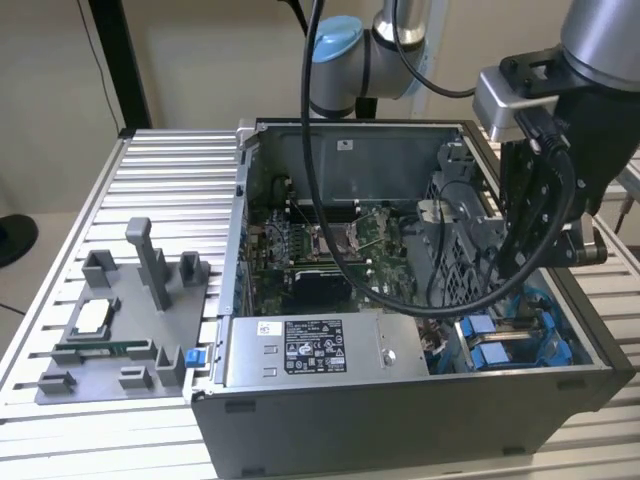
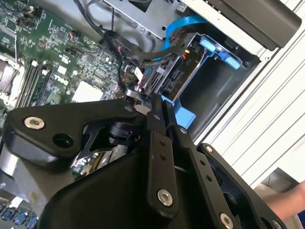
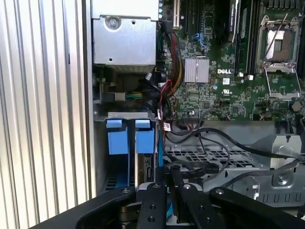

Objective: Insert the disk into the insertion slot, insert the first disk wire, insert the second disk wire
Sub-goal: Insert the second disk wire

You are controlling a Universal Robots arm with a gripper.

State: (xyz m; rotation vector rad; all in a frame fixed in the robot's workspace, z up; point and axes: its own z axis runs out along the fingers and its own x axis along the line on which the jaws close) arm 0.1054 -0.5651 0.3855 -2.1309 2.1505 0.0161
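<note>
The tool hung low inside the open case, its fingers together, close beside a blue-framed disk seated in the insertion slot.

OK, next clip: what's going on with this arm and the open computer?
The arm's gripper is down inside the open computer case, at the corner where the blue-framed disk stands in the metal drive cage. In the second wrist view the fingers are closed together by the cable connectors at the disk's end. The grey fixture tray sits beside the case.
</note>
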